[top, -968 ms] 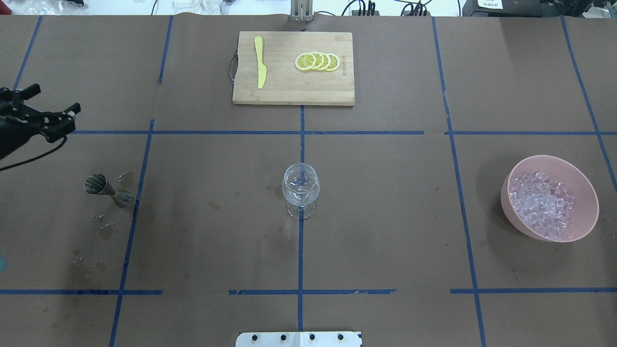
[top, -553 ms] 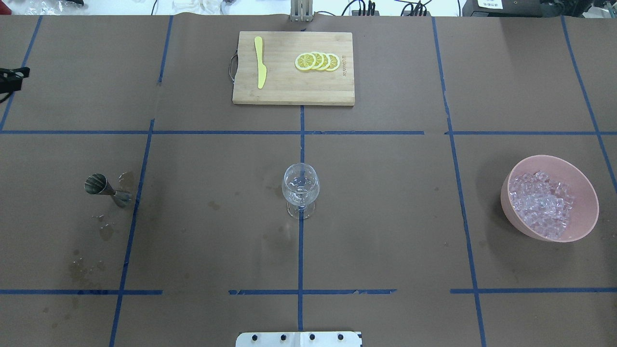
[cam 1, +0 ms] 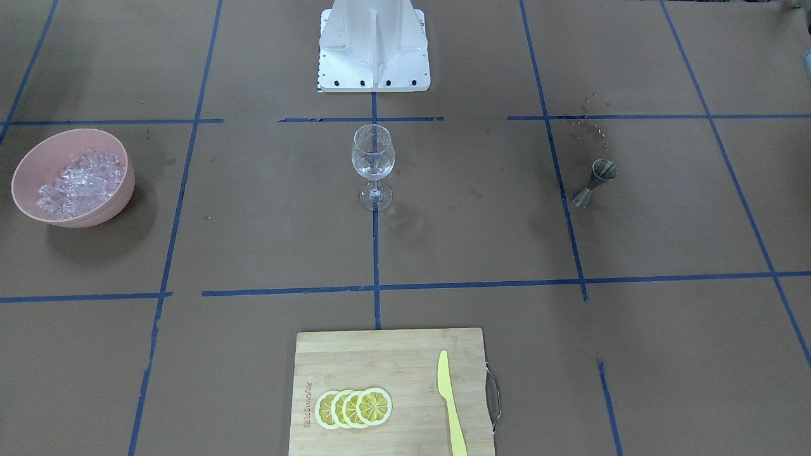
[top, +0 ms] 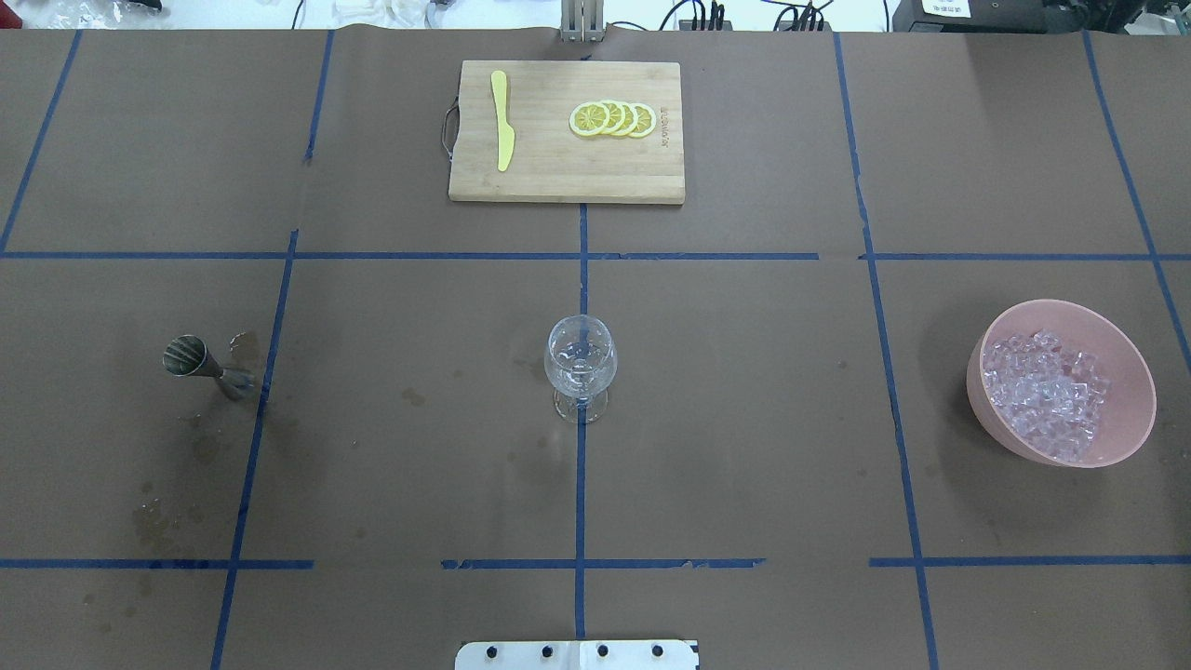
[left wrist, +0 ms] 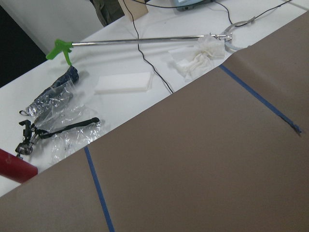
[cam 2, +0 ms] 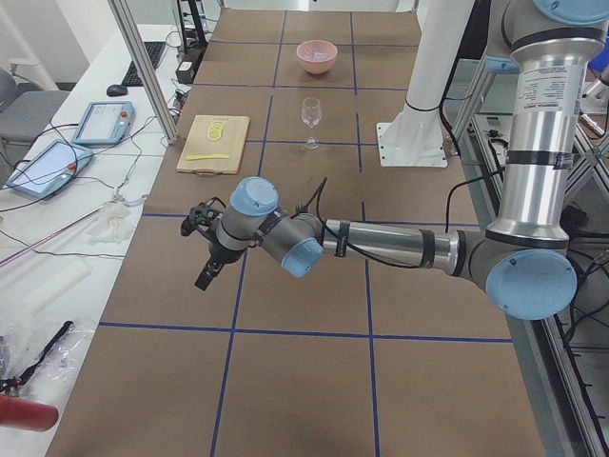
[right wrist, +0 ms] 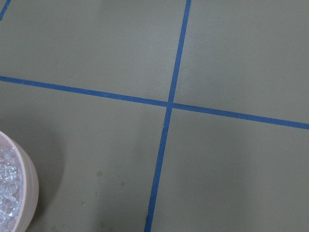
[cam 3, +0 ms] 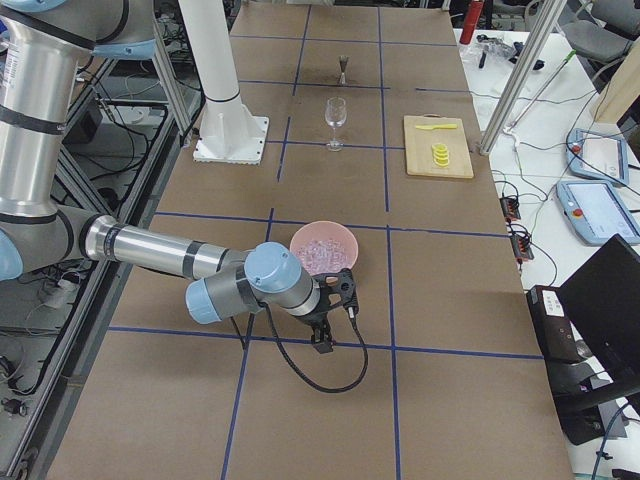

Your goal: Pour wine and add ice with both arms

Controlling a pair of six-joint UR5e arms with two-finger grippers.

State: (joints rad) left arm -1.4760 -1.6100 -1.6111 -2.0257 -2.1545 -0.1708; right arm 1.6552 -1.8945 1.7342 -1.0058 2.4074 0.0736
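Neither gripper appears in the overhead or front-facing views, and neither shows in its own wrist camera. The left gripper [cam 2: 204,249] shows only from the table's left end, hanging over bare brown paper well apart from the task's things; its jaws are wide open. The right gripper [cam 3: 333,310] shows only from the right end, just beside the pink bowl [top: 1121,354] at about 5 o'clock of it in that view; its jaws are wide open too. The right wrist camera catches only a cut-off slice of the bowl's rim in its lower left corner.

Taking the overhead view as the clock face, the wine glass [top: 580,358] stands upright at the centre on a blue tape line. The wine [top: 579,352] in its bowl is hard to make out. The ice [top: 1047,395] is heaped in the pink bowl at 3 o'clock. A metal jigger [top: 200,365] stands at 9 o'clock, with wet spots [top: 205,447] on the paper toward 6 o'clock of it. At 12 o'clock lies a wooden cutting board [top: 566,172] carrying a yellow knife [top: 502,121] and overlapping lemon slices [top: 614,119]. The left wrist camera shows the table's edge and a green-handled grabber [left wrist: 140,40] on a white bench.
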